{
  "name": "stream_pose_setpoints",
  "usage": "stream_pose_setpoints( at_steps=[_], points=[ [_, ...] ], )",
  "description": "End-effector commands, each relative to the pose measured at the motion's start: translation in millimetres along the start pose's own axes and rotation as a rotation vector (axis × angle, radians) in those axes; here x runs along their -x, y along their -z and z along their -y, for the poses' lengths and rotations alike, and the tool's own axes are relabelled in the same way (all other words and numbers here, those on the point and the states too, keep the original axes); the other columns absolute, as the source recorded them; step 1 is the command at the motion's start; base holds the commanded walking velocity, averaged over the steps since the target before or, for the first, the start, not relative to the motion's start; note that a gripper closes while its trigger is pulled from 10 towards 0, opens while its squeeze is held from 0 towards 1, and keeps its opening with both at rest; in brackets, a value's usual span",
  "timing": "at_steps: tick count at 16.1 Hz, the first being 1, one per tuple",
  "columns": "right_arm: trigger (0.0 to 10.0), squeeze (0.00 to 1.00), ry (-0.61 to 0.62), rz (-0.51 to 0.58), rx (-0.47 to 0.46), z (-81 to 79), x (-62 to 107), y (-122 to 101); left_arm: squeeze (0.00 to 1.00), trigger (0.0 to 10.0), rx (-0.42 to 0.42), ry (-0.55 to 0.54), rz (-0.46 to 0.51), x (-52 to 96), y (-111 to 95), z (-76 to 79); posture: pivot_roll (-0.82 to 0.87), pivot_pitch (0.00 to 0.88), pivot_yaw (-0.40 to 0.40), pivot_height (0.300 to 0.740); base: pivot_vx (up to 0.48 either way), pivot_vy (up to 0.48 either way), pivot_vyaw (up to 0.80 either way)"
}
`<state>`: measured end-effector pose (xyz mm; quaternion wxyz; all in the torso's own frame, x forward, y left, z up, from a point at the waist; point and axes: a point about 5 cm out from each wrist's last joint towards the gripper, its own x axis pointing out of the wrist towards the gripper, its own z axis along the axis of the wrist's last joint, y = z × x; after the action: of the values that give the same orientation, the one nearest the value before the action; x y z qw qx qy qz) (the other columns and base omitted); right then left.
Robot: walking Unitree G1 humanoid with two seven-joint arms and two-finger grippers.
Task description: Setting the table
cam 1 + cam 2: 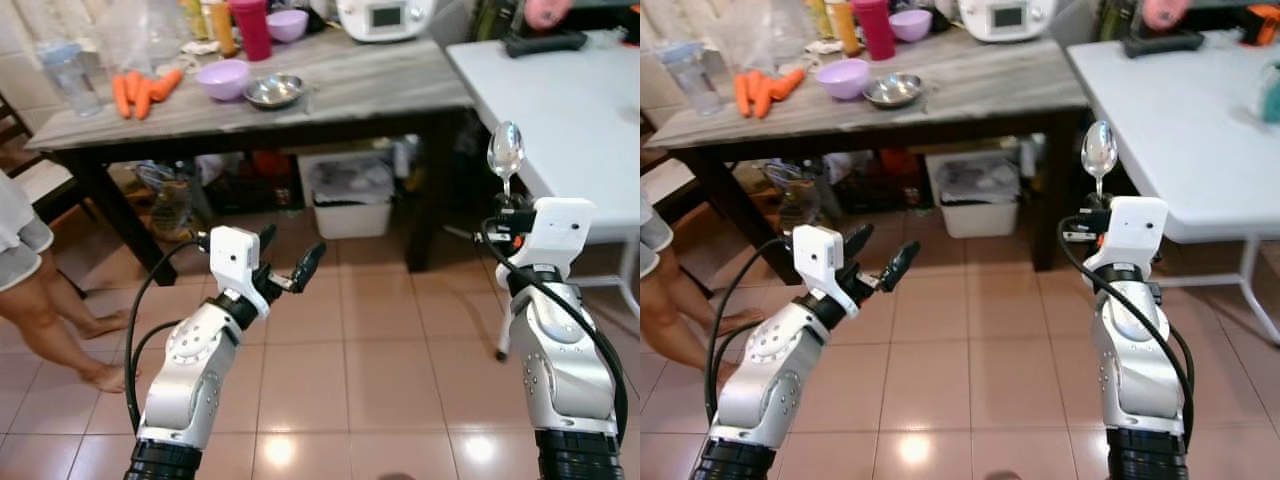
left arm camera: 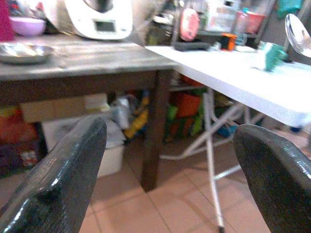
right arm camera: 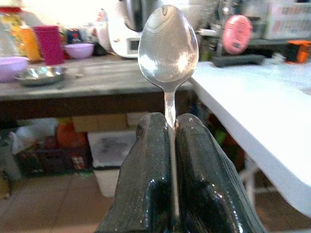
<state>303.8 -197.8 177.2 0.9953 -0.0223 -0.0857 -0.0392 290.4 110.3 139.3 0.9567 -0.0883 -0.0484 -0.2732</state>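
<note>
Silver, jointed arms nearest, two of them, raised over pinkish-brown glossy floor tiles (image 1: 350,370). Left gripper (image 1: 285,262) at the end of the left arm, its two black fingers (image 2: 58,179) spread wide apart with nothing between them, hovering above the floor short of the tables. Right gripper (image 3: 171,145) held higher, fingers pressed tight together on the thin handle of one shiny metal spoon (image 1: 505,152), bowl upward, standing upright just beside the near edge of the white folding table (image 1: 560,110). Farther on the robot's left, two bare legs of a person (image 1: 50,320) standing on the tiles. Beyond the grippers, one dark-legged wooden table with a grey plank top (image 1: 330,85), touching or just beside the white one at its corner. Underneath, one white plastic bin (image 1: 350,205) and clutter too dim to sort. On the grey top: a cluster of orange carrots (image 1: 140,90), about four, lying together; two lilac plastic bowls, the nearer (image 1: 222,78) just beside one shallow steel dish (image 1: 274,91), the farther (image 1: 288,24) toward the back; one tall magenta plastic cup (image 1: 251,28); one clear plastic jar (image 1: 70,75) near the left end; one white kitchen appliance with a small screen (image 1: 385,17) at the back. On the white table, far end, one flat black object (image 1: 545,42); exact kind not discernible.
</note>
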Motion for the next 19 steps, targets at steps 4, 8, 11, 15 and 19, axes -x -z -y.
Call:
stream_pose_setpoints(
  at_steps=[4, 8, 11, 15, 19],
  points=[
    [10.0, 0.0, -0.034, 0.039, -0.023, -11.6, -1.5, -7.7, 0.0, 10.0, -0.02, -0.026, -0.004, 6.1, -2.5, -9.0, -0.21, 0.079, 0.094, 0.74, 0.48, 0.0, 0.45],
    [10.0, 0.0, -0.034, 0.04, -0.022, -11.2, -1.8, -8.0, 0.0, 10.0, -0.019, -0.02, -0.007, 5.5, -1.4, -6.9, -0.21, 0.077, 0.09, 0.74, 0.48, 0.0, 0.21],
    [10.0, 0.0, -0.024, 0.037, -0.019, -9.1, -2.1, -7.5, 0.0, 10.0, -0.017, -0.02, -0.009, 5.8, -0.3, -6.4, -0.21, 0.075, 0.089, 0.74, 0.48, 0.0, 0.0],
    [10.0, 0.0, -0.024, 0.037, -0.019, -9.1, -2.1, -7.5, 0.0, 10.0, -0.017, -0.02, -0.009, 5.8, -0.3, -6.4, -0.21, 0.075, 0.089, 0.74, 0.48, 0.0, 0.0],
    [10.0, 0.0, -0.024, 0.037, -0.019, -9.1, -2.1, -7.5, 0.0, 10.0, -0.017, -0.02, -0.009, 5.8, -0.3, -6.4, -0.21, 0.075, 0.089, 0.74, 0.48, 0.0, 0.0]
  ],
)
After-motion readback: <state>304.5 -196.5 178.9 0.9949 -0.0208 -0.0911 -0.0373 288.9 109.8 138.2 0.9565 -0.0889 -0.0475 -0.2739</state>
